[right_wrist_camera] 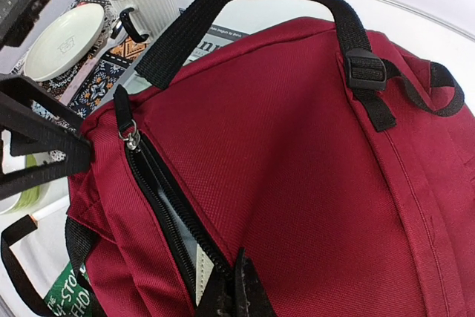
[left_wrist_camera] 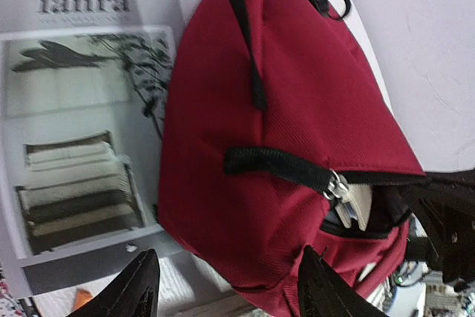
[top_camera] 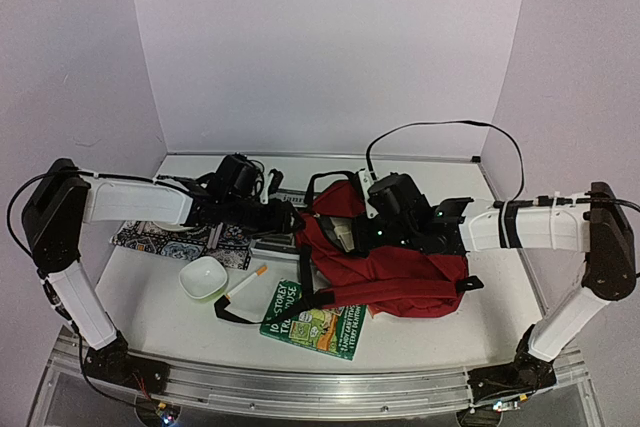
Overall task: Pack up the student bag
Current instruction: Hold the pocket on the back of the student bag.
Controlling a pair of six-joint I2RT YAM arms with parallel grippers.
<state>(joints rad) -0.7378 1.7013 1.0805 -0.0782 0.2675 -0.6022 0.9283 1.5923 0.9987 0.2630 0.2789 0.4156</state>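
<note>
My right tool [right_wrist_camera: 231,292] clamps the zipper edge [right_wrist_camera: 167,217] of the student bag [right_wrist_camera: 297,168], my left tool [left_wrist_camera: 228,291] gaping open at its nine o'clock.

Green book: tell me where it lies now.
In the top view the book lies near the front edge of the table, about centre, right of the pen, with the bag just behind it.

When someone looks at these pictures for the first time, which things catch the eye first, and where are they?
The dark red student bag dominates, lying right of centre on the table, its zipper partly open and the right end effector closed at the zipper's edge. In front of it, toward the near edge, a green book stands out; left of that lie a white bowl and a white pen.
</note>
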